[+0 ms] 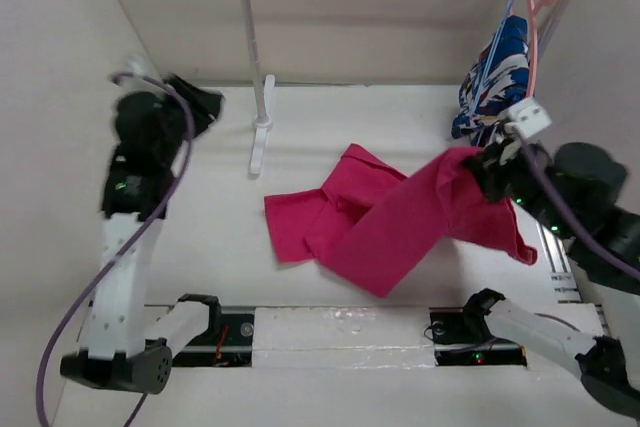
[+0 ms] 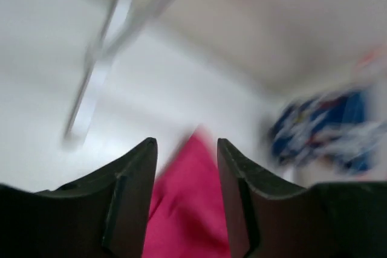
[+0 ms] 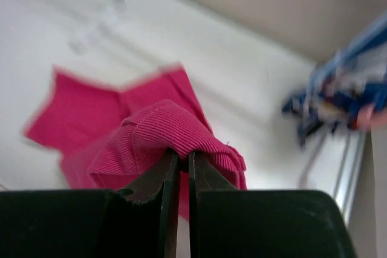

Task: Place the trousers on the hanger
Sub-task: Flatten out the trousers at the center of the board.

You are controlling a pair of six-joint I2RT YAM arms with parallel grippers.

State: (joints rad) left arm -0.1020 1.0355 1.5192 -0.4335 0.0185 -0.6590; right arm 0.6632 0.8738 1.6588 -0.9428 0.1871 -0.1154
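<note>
1 fold of the trousers (image 1: 370, 227) is pinched tight in the right gripper (image 3: 183, 160), raised at centre right; the rest trails on the table (image 1: 330, 117). Left gripper (image 2: 186, 149), upper left, stands parted and empty. Pickup step, I judge; next the trousers' left end, on the table, needs reaching with the left gripper.

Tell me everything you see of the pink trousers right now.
The trousers are bright magenta, soft ribbed-looking cloth, crumpled and partly folded over themselves. Most of them lies on the white table near its middle; one end is raised toward the right, draped over and pinched in the shut right claw. Nothing else touches them; no buttons show.
</note>
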